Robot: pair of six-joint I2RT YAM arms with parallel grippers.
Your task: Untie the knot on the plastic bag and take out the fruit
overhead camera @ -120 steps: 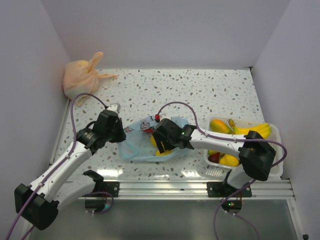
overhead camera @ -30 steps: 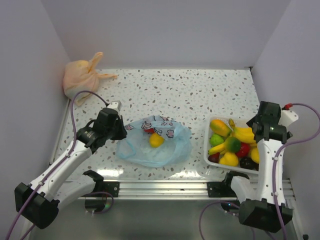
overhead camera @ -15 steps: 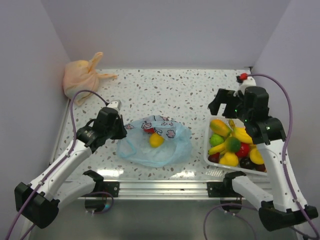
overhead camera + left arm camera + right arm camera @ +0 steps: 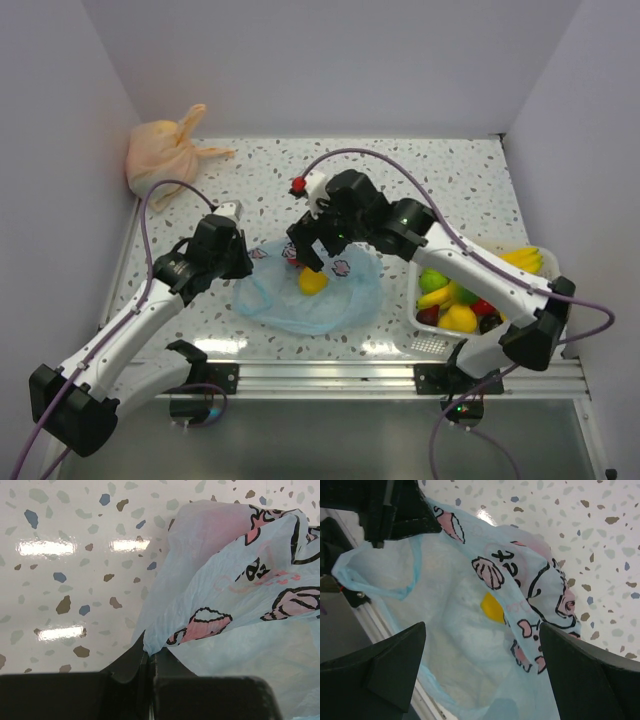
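The bag (image 4: 335, 300) is spread open on the surface (image 4: 400, 190), and a yellow fruit (image 4: 313, 283) is seen inside it (also showing through the thin plastic in the right wrist view). Its left rim is pinched between the closed left fingers (image 4: 150, 662), while the right fingers (image 4: 390, 665) are held wide apart just above its printed panel.

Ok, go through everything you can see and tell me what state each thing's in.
Blue bag, untied, mouth open.
Yellow fruit, inside the blue bag.
Orange bag, tied shut.
Basket, holding fruit.
Left gripper, shut on the blue bag's edge.
Right gripper, open above the blue bag, holding nothing.
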